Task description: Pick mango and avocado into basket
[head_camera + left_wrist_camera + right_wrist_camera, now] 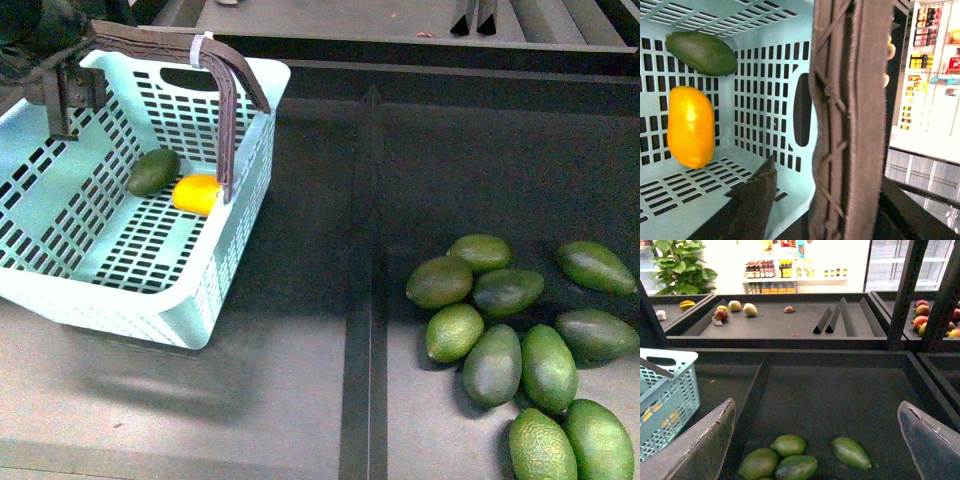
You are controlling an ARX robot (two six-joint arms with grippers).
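Basket [60, 300] holds one mango [197, 193], one avocado [153, 171].

The mango [197, 193], smooth, oblong and bright yellow-orange, lies on its side on the slotted floor of the basket [60, 300], near the far wall. Just beside it lies the avocado [153, 171], a dark green oval with one slightly pointed end. The basket is light teal plastic with slotted walls; its brown handle [228, 110], bound with a white tie, stands raised over the fruit.
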